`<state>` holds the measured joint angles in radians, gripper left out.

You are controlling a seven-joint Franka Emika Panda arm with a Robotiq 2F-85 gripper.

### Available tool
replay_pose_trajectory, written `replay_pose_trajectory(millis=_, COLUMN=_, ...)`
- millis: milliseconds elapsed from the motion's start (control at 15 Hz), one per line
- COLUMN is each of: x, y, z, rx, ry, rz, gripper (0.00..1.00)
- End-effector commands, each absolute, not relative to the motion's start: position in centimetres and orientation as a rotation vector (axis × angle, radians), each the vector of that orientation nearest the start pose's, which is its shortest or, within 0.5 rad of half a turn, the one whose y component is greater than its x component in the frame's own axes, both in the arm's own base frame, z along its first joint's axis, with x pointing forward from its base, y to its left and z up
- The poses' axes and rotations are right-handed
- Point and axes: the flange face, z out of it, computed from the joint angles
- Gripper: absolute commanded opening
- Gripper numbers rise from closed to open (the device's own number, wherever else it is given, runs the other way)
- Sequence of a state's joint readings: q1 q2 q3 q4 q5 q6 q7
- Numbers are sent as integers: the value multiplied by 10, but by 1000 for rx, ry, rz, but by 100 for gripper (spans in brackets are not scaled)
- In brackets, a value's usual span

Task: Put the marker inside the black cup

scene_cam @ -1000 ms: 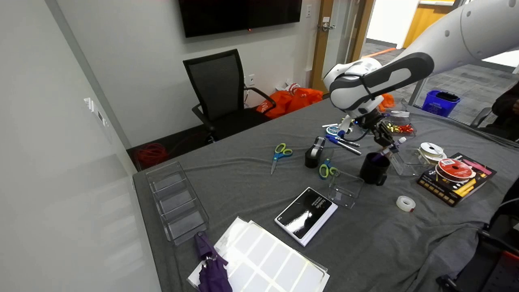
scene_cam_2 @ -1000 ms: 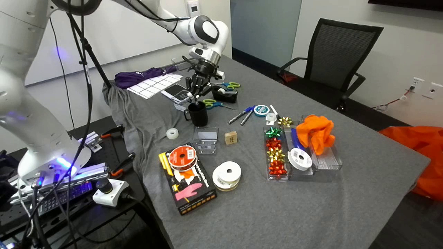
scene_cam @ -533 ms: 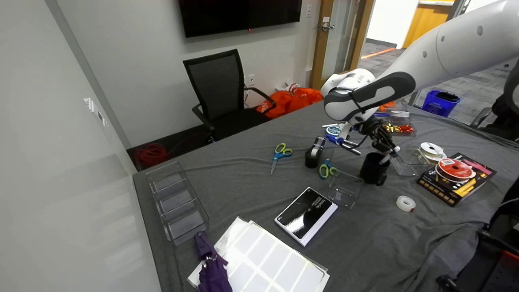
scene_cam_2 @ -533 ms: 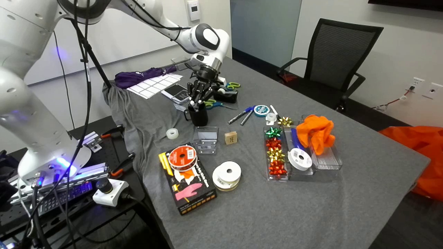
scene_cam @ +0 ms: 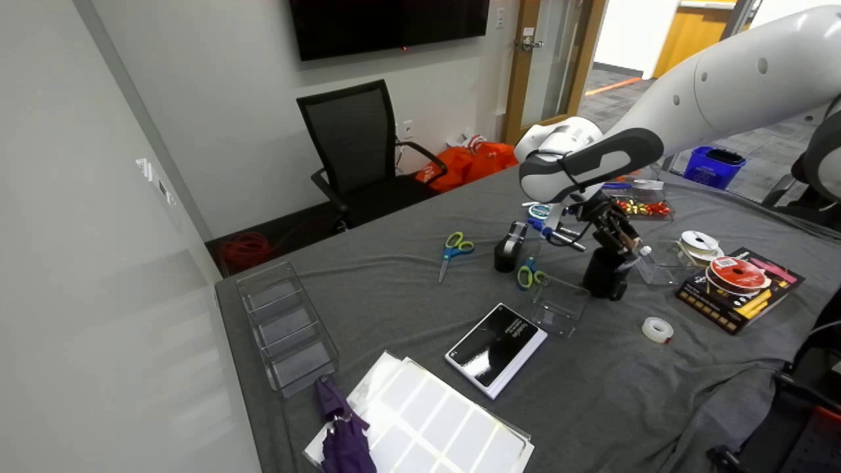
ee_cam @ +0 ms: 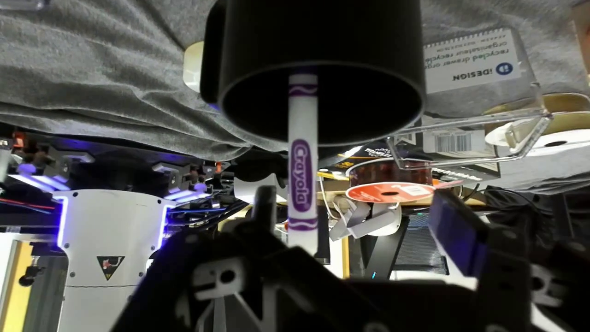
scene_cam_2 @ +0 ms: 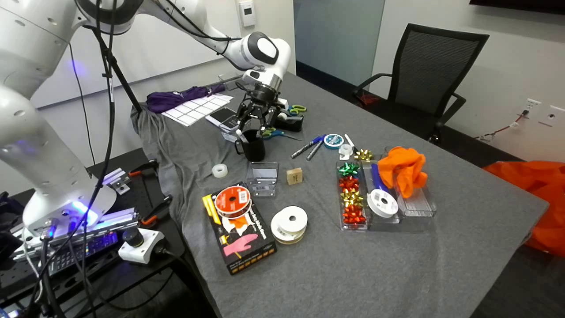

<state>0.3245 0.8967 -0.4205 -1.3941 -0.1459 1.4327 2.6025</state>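
Cloth [scene_cam: 394, 315], grey, under cup [scene_cam_2: 254, 149] — chair [scene_cam: 361, 141] beyond

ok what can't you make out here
Inner end of the marker: lost in the dark cup in the wrist view; behind the cup's wall in both exterior views.
Whether the tool touches the marker: black tool parts overlap its outer end in the wrist view.
Top of the screen: cut off by the upper edge in both exterior views.
Part of the box: under the ribbon roll in both exterior views.
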Motion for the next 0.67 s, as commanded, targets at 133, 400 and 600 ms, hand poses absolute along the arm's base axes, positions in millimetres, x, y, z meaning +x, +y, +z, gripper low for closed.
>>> replay_pose_trajectory(millis=133, x=641, y=-24, z=234, rx=681, ry=-2315, rz=233, gripper=100)
replay_pose_trajectory(millis=400, x=644, y=-19, z=275, rx=811, ry=-2488, rz=257, gripper=100)
replay_pose_trajectory(millis=600, x=637, y=-19, z=288, rx=929, ry=-2596, rz=286, gripper=100)
